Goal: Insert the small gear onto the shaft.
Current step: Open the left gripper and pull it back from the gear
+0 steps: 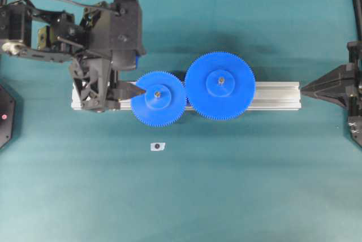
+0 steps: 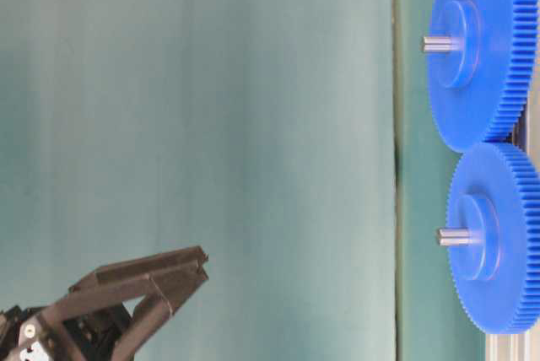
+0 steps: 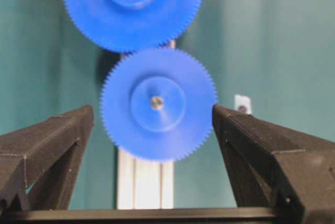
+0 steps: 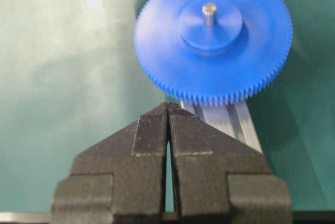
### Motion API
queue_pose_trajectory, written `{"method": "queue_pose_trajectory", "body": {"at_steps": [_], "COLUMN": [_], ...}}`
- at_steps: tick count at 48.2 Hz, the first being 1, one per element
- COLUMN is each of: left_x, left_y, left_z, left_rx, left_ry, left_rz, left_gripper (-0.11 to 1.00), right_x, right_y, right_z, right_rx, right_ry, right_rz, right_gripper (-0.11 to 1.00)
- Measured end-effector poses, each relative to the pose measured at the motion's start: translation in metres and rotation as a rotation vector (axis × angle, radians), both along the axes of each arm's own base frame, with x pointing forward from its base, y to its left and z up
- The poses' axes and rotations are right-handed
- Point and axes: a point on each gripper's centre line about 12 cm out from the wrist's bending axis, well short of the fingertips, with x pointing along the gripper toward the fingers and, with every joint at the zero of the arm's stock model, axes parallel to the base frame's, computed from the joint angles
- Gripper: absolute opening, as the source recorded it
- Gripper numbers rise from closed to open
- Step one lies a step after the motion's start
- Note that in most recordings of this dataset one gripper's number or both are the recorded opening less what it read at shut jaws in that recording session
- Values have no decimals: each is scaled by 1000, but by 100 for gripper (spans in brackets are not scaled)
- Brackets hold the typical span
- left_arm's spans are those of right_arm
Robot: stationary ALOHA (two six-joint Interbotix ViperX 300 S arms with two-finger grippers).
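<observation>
The small gear (image 1: pixel 158 98) (image 2: pixel 506 277) (image 3: pixel 158 103) is a blue toothed disc lying flat over the silver rail, its teeth against the larger blue gear (image 1: pixel 219 86) (image 3: pixel 133 9) (image 4: pixel 209 51). The shaft (image 2: pixel 453 237) (image 3: pixel 156 102) pokes up through its hub. My left gripper (image 1: pixel 137 75) (image 3: pixel 152 110) hovers raised just left of the small gear, open, with nothing between its fingers (image 3: pixel 57 145). My right gripper (image 1: pixel 302 89) (image 4: pixel 168 106) is shut and empty at the rail's right end, pointing at the larger gear.
The aluminium rail (image 1: pixel 277 95) (image 4: pixel 230 119) lies across the middle of the teal table. A small white tag with a dark dot (image 1: pixel 158 146) (image 3: pixel 242 103) lies on the cloth in front of the small gear. A second pin (image 4: pixel 209 12) stands in the larger gear's hub.
</observation>
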Motion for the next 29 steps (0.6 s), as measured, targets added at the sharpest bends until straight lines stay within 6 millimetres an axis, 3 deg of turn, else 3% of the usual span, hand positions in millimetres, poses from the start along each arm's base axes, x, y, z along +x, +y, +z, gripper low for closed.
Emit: {"method": "queue_pose_trajectory", "body": {"at_steps": [29], "left_x": [-18], "left_y": [-6], "left_z": [13], "left_rx": [-14], "left_ry": [-166], "left_rz": [7], "left_gripper": [89], "right_x": [0], "right_y": [0], "right_z": [0], "right_rx": [-1], "right_ry": [-12], "right_rz": [-1], "right_gripper": [1]}}
